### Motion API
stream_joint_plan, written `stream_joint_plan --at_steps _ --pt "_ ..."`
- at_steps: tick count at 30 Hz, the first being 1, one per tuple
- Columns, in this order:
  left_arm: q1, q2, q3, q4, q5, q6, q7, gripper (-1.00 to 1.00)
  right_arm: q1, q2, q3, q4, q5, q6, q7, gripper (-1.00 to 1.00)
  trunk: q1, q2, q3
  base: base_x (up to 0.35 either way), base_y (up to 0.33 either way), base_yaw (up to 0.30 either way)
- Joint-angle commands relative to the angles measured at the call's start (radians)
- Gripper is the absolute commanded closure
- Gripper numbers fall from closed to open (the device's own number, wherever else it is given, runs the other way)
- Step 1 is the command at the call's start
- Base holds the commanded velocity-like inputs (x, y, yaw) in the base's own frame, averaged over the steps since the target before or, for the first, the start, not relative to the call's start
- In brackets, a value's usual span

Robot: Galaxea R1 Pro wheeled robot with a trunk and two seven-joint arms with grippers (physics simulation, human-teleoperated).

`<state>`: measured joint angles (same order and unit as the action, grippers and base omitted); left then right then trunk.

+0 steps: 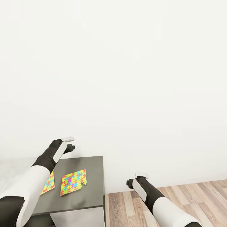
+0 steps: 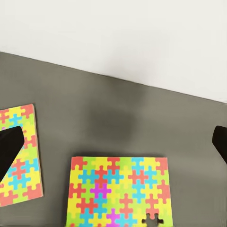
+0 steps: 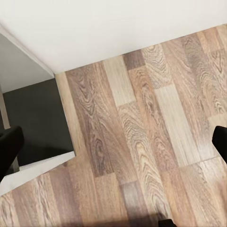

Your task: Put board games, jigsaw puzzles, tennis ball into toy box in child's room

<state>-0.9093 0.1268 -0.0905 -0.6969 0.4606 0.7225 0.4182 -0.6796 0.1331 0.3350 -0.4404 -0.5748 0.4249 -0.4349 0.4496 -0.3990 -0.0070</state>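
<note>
Fingers on both arms spread apart, holding nothing: left fingers over the counter, right fingers over the wood floor. Two jigsaw puzzles lie flat on the counter, untouched. Judging by that, most of the task is left.

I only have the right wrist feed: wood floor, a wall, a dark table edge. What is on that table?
Observer: Two jigsaw puzzles. The nearer one lies flat near the middle of the grey table.
Operator: And the second?
Observer: The second puzzle lies farther left, partly hidden behind the left arm in the head view.
Operator: Left tool holding anything?
Observer: No. The left tool is open above the table, both puzzles below it.
Operator: Right tool?
Observer: The right tool is open over the floor, beside the table, nothing between its fingers.
</note>
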Motion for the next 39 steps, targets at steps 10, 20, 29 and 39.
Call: stream_joint_plan --at_steps 10,20,29,39 --pt "0.000 0.001 0.003 0.001 0.021 0.000 0.047 -1.00 -0.001 -0.003 0.010 -0.001 -0.009 0.031 -0.010 -1.00 0.000 -0.001 -0.001 0.000 0.000 0.000" --pt "0.000 0.009 0.007 0.081 0.019 -0.086 0.038 -1.00 -0.001 0.001 0.009 -0.002 -0.008 0.049 -0.012 -1.00 0.000 -0.001 -0.001 0.000 0.000 0.000" --pt "0.000 0.002 -0.003 0.095 0.012 -0.119 0.037 -1.00 0.000 0.001 0.009 -0.001 -0.009 0.066 -0.012 -1.00 0.000 -0.001 -0.009 0.000 0.000 0.000" --pt "0.000 0.001 -0.006 0.095 0.012 -0.152 0.036 -1.00 -0.001 -0.004 0.010 -0.001 -0.011 0.068 -0.012 -1.00 0.000 -0.001 -0.025 0.000 0.000 0.000"
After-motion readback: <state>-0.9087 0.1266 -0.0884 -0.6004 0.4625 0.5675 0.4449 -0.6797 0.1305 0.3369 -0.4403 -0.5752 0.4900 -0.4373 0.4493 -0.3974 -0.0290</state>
